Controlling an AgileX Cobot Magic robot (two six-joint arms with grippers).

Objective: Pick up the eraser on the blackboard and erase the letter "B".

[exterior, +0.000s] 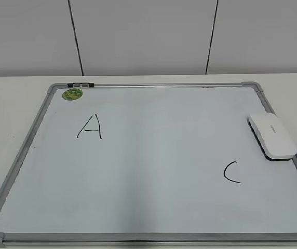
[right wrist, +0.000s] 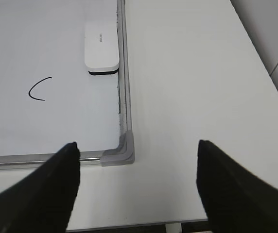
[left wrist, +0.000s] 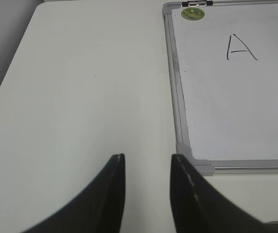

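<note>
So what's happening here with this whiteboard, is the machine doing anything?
Nothing is being handled right now. The blackboard lies flat on the table with only an "A" and a "C" written on it; no "B" shows. The eraser rests at its right edge, untouched. The left gripper hovers off the board's left corner, the right gripper, open wide, near the right corner.

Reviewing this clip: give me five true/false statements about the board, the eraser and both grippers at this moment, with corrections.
1. The eraser lies at the blackboard's right edge. True.
2. A letter "B" is visible between "A" and "C". False: only those two letters show.
3. The right gripper holds the eraser. False: it is open and empty, near the board's corner.
4. The green magnet sits near the top left corner. True.
5. The left gripper hovers above the "A". False: it is over the table, beside the frame.
</note>
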